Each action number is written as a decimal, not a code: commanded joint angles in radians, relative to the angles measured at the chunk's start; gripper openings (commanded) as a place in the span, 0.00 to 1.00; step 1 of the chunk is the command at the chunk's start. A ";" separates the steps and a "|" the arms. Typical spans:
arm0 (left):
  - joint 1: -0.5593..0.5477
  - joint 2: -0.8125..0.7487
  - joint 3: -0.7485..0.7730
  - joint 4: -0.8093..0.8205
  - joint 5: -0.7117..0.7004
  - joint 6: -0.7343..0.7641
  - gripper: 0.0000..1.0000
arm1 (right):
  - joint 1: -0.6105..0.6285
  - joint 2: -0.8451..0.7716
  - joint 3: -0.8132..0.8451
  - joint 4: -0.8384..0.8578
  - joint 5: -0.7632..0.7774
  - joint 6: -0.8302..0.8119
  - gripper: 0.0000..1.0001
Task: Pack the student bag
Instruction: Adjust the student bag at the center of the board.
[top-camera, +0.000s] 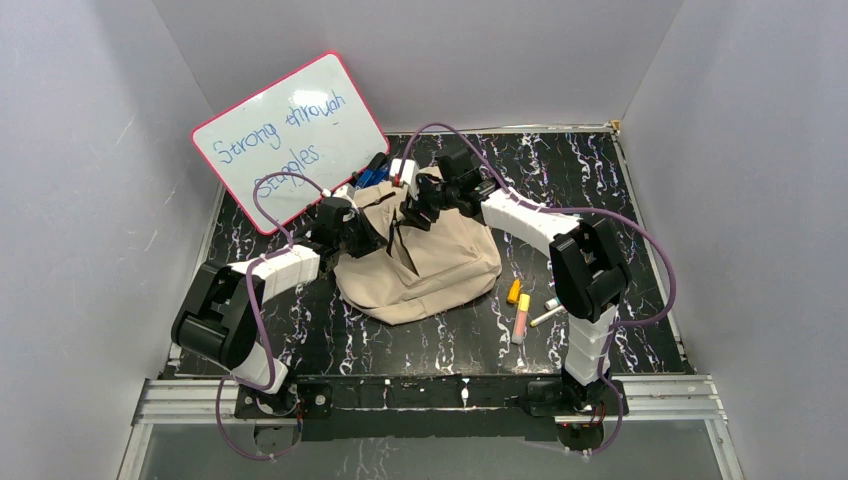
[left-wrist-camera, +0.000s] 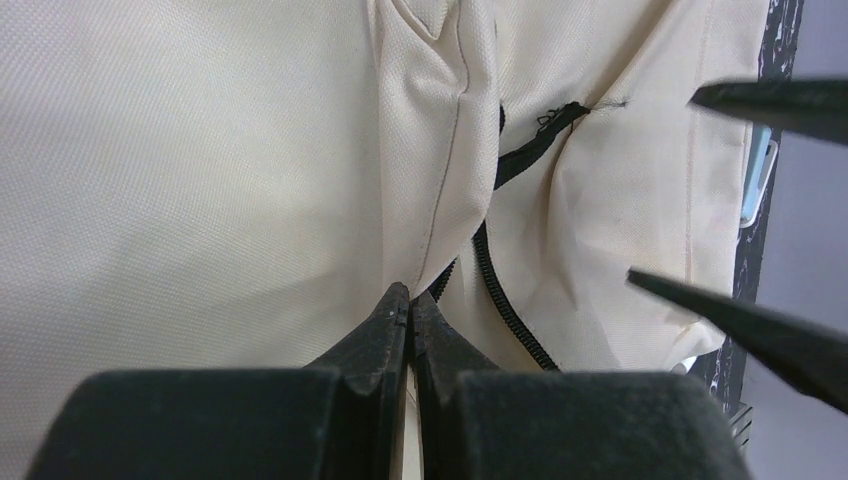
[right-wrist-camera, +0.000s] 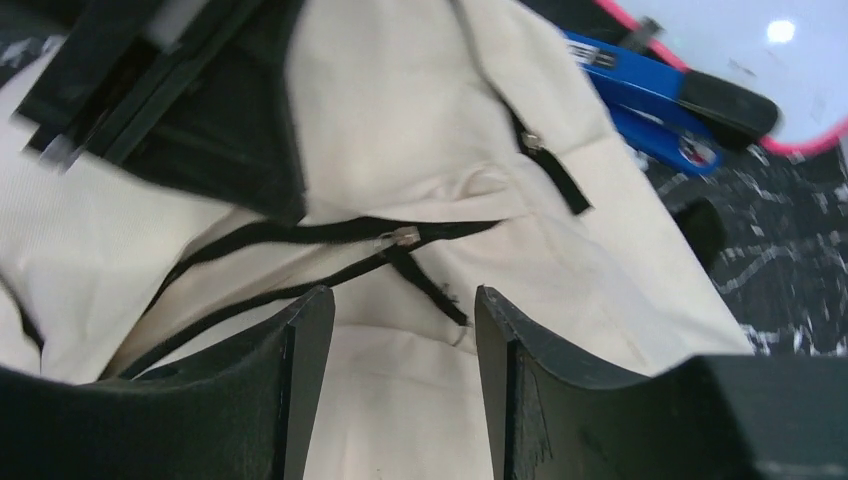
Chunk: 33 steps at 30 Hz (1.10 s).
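The student bag (top-camera: 425, 265), beige with dark zipper lines, lies slumped mid-table. My left gripper (top-camera: 372, 238) is at its left upper edge; the left wrist view shows the jaws (left-wrist-camera: 410, 300) shut on a fold of the bag's fabric (left-wrist-camera: 200, 180) beside the black zipper (left-wrist-camera: 510, 320). My right gripper (top-camera: 416, 212) hovers over the bag's top. In the right wrist view it (right-wrist-camera: 400, 305) stands open with nothing between its fingers, just short of the zipper pull (right-wrist-camera: 405, 238) and its black tab. The bag's inside is partly visible through the open zipper.
A pink-framed whiteboard (top-camera: 290, 140) leans at the back left, with a blue stapler (right-wrist-camera: 650, 100) at its foot behind the bag. Right of the bag lie an orange marker (top-camera: 513, 291), a yellow-pink highlighter (top-camera: 521, 318) and a white pen (top-camera: 548, 315).
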 joint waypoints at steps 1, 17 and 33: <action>0.005 -0.015 -0.004 -0.060 0.013 0.022 0.00 | -0.017 0.032 0.105 -0.223 -0.223 -0.421 0.62; 0.005 -0.037 -0.010 -0.071 0.000 0.018 0.00 | -0.045 0.305 0.466 -0.568 -0.311 -0.651 0.55; 0.005 -0.023 0.004 -0.083 0.001 0.023 0.00 | -0.044 0.341 0.474 -0.517 -0.195 -0.615 0.14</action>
